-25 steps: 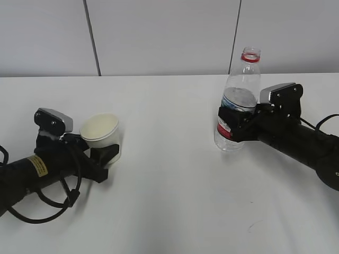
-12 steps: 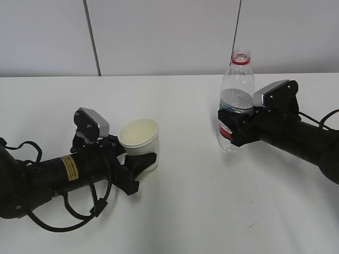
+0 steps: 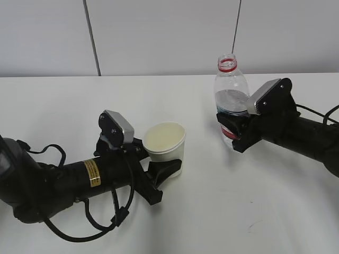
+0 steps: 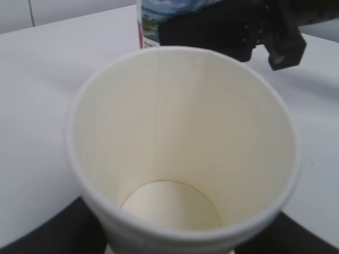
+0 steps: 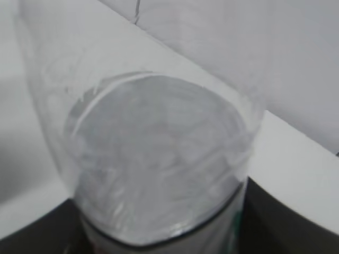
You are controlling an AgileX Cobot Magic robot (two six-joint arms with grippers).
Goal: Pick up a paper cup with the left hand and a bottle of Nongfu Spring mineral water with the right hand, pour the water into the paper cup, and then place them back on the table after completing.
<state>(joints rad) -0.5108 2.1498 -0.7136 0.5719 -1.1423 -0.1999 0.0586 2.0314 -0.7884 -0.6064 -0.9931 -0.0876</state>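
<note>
The left hand, a black arm with a yellow sticker, has its gripper [image 3: 168, 165] shut on a white paper cup [image 3: 165, 139], held upright just above the table left of centre. The cup [image 4: 180, 153] fills the left wrist view and is empty inside. The right hand, with a silver-grey block, has its gripper [image 3: 231, 129] shut on an uncapped clear bottle [image 3: 229, 95] with a red neck ring and red label, tilted slightly left. Water [image 5: 159, 159] fills the bottle's lower part. The bottle stands right of the cup, a short gap between them.
The white table [image 3: 175, 227] stretches all round both arms. A pale panelled wall [image 3: 159, 37] rises behind its far edge. Black cables [image 3: 85, 227] loop under the left arm, and one trails by the right arm [image 3: 318, 114].
The left arm has carried the cup to the right, toward the table's middle. The right arm has turned the bottle almost in place, tilting it slightly.
</note>
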